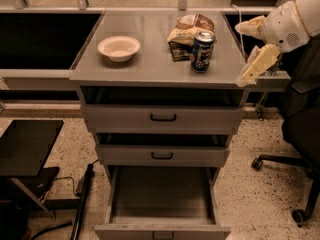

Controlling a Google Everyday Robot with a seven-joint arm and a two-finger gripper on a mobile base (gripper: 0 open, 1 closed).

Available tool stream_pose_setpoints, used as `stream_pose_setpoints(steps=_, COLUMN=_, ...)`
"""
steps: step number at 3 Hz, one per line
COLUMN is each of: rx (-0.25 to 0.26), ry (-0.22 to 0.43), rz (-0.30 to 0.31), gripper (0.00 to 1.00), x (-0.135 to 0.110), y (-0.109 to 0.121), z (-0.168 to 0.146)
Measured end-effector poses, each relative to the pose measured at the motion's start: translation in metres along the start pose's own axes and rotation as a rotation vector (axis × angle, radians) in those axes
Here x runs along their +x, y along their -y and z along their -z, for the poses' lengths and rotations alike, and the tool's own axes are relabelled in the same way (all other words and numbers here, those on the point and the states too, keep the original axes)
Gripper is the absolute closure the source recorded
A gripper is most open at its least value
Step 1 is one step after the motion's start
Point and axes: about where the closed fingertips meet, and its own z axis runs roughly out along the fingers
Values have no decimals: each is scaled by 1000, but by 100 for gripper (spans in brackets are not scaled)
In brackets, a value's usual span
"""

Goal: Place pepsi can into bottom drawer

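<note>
The pepsi can (202,51) stands upright on the grey cabinet top (150,64), at its right side, just in front of a tan-and-brown snack bag (189,30). The bottom drawer (161,196) is pulled out and its flat grey interior shows nothing in it. My gripper (240,54) is at the right edge of the cabinet top, to the right of the can and apart from it. Its two cream fingers (260,63) are spread wide and hold nothing.
A white bowl (119,47) sits on the left of the cabinet top. The two upper drawers (163,117) are slightly open. A black office chair (300,134) stands to the right and a black stool (27,144) to the left on the speckled floor.
</note>
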Motion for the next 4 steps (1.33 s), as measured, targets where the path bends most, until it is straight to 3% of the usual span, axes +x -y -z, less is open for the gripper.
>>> stream_pose_setpoints(steps=1, rx=83, ry=-88, rz=-39, gripper=0, x=-11, y=25, z=-7)
stream_pose_setpoints(steps=2, rx=266, ry=-260, rz=-79, gripper=0, x=-49, y=42, z=2)
stream_pose_setpoints(steps=3, rx=295, ry=-314, rz=-80, gripper=0, x=-70, y=33, z=0)
stream_pose_setpoints(steps=4, rx=295, ry=-314, rz=-80, gripper=0, x=-70, y=33, z=0)
